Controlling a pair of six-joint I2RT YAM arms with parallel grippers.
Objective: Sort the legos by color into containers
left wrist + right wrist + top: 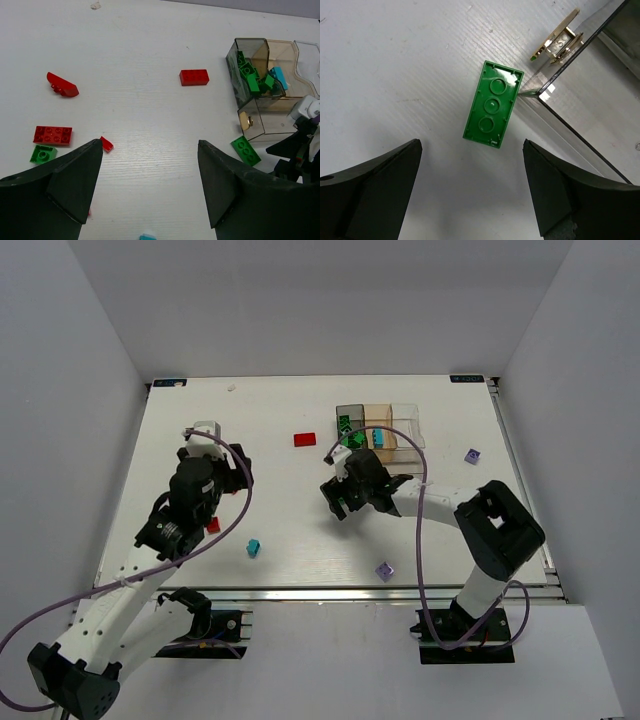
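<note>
From above, we see the white table point(290, 570) with the tray point(412, 428) close to its far edge, a bit to the right. Some green legos point(346, 424) lie in its dark box and a cyan lego point(379, 438) in the tan one. Just left of the tray lies a red brick point(305, 439). Close to the near edge sits a cyan brick point(254, 547). The left arm point(185, 505) reaches over the left half, and the right arm point(495, 525) bends in toward the tray.

From the left wrist, the left gripper point(150, 190) has its jaws spread wide, with nothing between them. Ahead on the left lie a red curved piece point(62, 85), a red flat plate point(52, 134) and, just beside it, a green square brick point(42, 153). A small red piece point(106, 144) sits right at the left finger's tip.

From the right wrist, the right gripper point(472, 190) is wide open too and holds nothing. Past the jaws a green brick point(493, 104) lies flat on the table, three rings showing on top. Its far end touches the tray's corner.
</note>
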